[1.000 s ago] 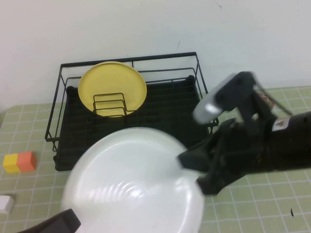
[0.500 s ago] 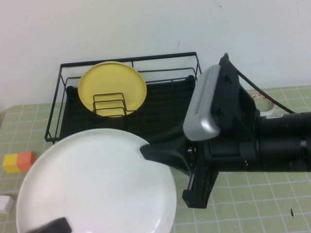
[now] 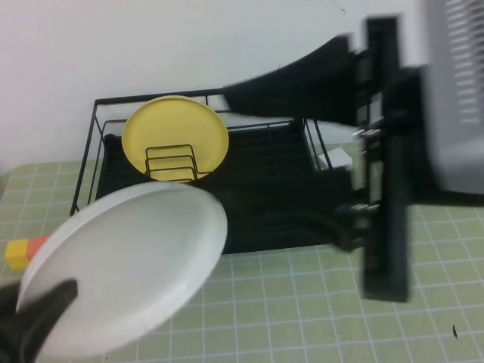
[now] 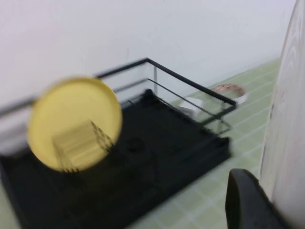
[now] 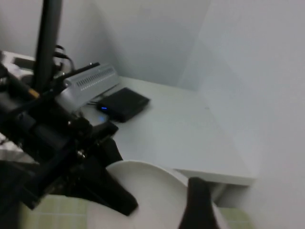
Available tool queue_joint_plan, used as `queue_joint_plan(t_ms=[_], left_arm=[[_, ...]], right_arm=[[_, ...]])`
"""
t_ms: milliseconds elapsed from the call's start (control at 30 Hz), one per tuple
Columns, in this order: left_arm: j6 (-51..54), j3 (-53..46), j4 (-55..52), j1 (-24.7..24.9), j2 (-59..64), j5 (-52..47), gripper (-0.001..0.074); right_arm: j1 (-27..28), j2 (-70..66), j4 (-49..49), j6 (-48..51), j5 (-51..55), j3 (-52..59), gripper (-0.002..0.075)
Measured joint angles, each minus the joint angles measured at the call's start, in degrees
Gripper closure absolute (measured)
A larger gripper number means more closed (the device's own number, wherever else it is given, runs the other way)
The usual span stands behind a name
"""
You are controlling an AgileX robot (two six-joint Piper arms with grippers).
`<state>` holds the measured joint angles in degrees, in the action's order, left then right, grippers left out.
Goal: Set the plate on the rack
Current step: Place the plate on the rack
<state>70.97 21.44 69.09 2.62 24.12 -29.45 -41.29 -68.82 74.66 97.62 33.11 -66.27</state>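
Right pincer (image 3: 302, 162) had swung up off the plate (image 3: 128, 265) — apart, empty | left pincer (image 3: 34, 321) clamped its near rim, tilting it toward rack (image 3: 268, 159)

- Round white plate (image 5: 152, 198), seen at its curved upper edge.
- Dark right gripper finger (image 5: 198, 205) lying over the plate's rim.
- Black left arm (image 5: 57, 143) with grey housing beside the plate.
- Flat black box (image 5: 123, 103) with a blue light on the white surface (image 5: 190, 138).
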Motion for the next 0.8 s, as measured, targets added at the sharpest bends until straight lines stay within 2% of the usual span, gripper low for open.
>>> queue_joint_plan(t_ms=[100, 333, 400, 600, 800], left_arm=[[8.52, 5.12, 0.23, 0.0, 5.82, 0.23, 0.0633], [24.42, 19.38, 1.25, 0.0, 21.23, 4.76, 0.0633], [32.26, 23.54, 1.8, 0.0, 26.47, 6.14, 0.0633], [56.35, 32.12, 11.93, 0.0, 42.51, 7.37, 0.0633], [80.59, 37.45, 24.57, 0.0, 57.32, 7.61, 0.0633]], right_arm=[[0.0, 4.15, -6.83, -3.14, -2.14, -0.14, 0.0319], [0.0, 9.72, -27.9, -16.1, -0.01, -0.14, 0.0644], [0.0, 10.06, -33.56, -20.74, 1.86, -0.14, 0.0689], [0.0, 10.16, -48.1, -32.06, 8.47, -0.14, 0.0725], [0.0, 10.16, -57.52, -42.54, 12.68, -0.14, 0.0727]])
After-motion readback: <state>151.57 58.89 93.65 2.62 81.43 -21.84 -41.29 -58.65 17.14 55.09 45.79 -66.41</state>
